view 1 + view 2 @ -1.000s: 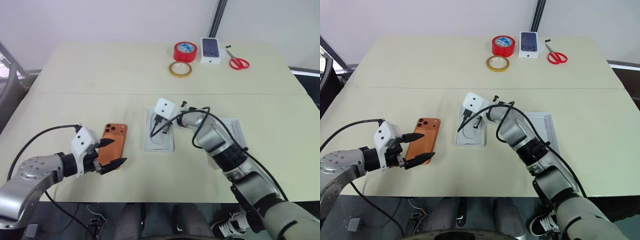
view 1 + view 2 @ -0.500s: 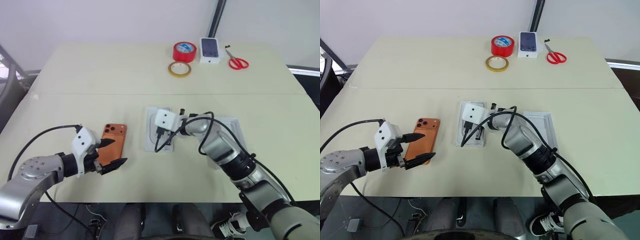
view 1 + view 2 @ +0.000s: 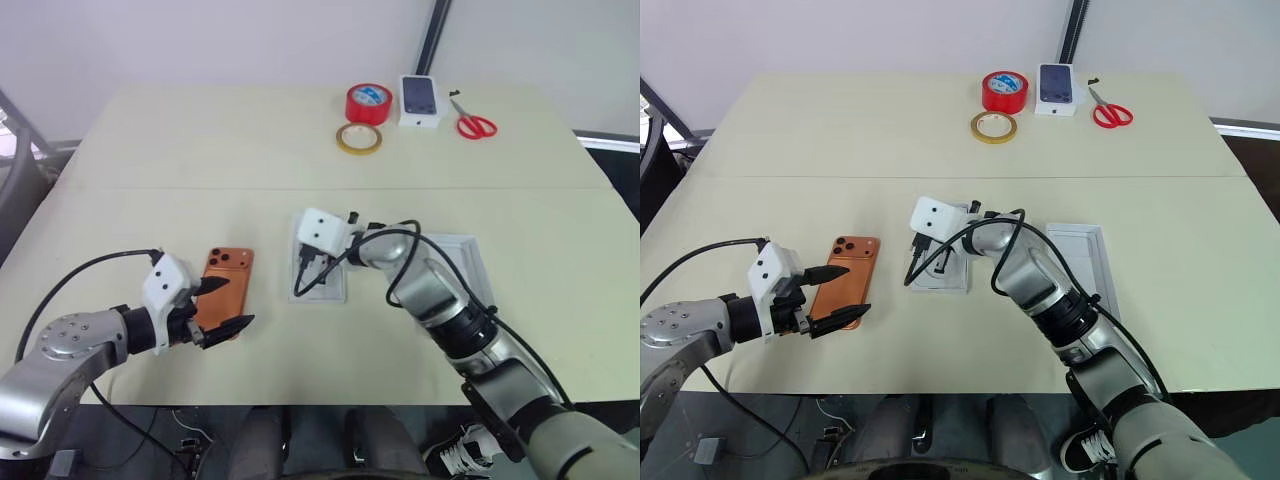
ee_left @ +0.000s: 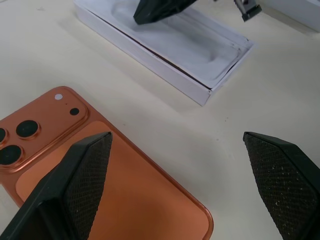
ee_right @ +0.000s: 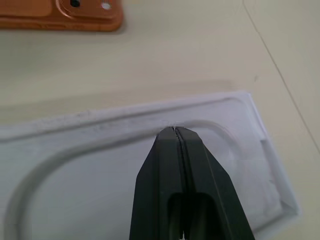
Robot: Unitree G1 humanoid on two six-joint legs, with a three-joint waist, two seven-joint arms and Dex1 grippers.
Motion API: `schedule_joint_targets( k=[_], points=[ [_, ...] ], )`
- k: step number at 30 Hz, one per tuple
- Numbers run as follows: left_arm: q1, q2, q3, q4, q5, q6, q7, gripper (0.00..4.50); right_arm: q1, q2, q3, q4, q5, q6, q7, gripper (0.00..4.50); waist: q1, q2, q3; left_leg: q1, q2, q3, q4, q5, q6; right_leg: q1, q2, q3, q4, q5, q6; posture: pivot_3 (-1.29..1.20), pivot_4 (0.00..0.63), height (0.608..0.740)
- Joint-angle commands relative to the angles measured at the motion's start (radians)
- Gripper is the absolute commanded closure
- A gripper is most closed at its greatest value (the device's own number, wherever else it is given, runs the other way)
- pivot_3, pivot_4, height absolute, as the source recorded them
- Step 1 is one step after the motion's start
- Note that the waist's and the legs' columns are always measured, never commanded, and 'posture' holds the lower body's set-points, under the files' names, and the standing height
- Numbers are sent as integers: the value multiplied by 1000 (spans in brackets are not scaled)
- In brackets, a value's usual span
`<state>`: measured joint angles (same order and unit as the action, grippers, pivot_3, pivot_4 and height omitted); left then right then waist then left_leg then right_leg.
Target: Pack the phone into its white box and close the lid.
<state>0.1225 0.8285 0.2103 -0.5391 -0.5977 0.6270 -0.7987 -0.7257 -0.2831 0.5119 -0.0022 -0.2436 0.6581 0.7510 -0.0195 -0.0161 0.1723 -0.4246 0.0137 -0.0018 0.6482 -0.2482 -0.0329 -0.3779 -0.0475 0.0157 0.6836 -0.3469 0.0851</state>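
The orange phone [image 3: 228,283] lies flat on the table at the near left, camera lenses at its far end. My left gripper [image 3: 225,306] stands open over its near end, one finger [image 4: 82,175] above the phone and the other [image 4: 280,175] over bare table. My right gripper [image 3: 316,267] is shut with nothing in it, its tip [image 5: 174,131] over the oval recess of a flat white insert [image 3: 322,283] in the white box in the middle. The box's lid [image 3: 1087,250], a shallow tray, lies to the right of the insert, partly hidden behind my right arm.
At the far edge of the table stand a red tape roll [image 3: 370,103], a tan tape ring [image 3: 359,139], a small white box with a phone picture [image 3: 421,100] and red scissors [image 3: 478,125]. A seam [image 3: 150,188] runs across the tabletop.
My right gripper has shifted a little to the left over the insert, staying shut. The left gripper and the phone have not moved.
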Motion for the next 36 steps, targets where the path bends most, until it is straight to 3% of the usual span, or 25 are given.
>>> schedule_joint_targets(
  k=[1,18,25,31,34,36],
  points=[
    [1,-4,19,-16,5,-13,4,103,5,-20,21,-28,-5,-22,23,4500,2,0,0,0,0,0,0,0,0,0,0,0,0,0,0,0,150,725],
    [-15,-9,5,-2,11,-16,4,103,68,-224,83,-235,-66,6,150,4500,2,0,0,0,0,0,0,0,0,1,0,0,0,0,0,0,150,725],
    [-16,-12,5,1,15,-16,2,103,41,-191,66,-246,-76,28,130,4500,2,0,0,1,0,0,1,0,0,1,0,0,0,0,0,0,150,725],
    [-9,-21,33,3,3,-2,19,103,15,-88,-7,-226,-16,45,76,4500,0,0,0,1,0,0,0,0,0,1,1,0,0,0,0,0,150,725],
    [-21,-43,81,17,-30,47,70,103,16,-33,-37,-226,32,49,65,4500,2,0,0,1,0,-1,1,0,0,1,0,0,0,0,0,0,150,725],
    [-57,-70,149,69,-106,170,153,103,10,-10,-23,-210,41,46,63,4500,2,0,0,1,0,-1,1,0,0,1,0,0,0,0,0,0,150,725]
  ],
)
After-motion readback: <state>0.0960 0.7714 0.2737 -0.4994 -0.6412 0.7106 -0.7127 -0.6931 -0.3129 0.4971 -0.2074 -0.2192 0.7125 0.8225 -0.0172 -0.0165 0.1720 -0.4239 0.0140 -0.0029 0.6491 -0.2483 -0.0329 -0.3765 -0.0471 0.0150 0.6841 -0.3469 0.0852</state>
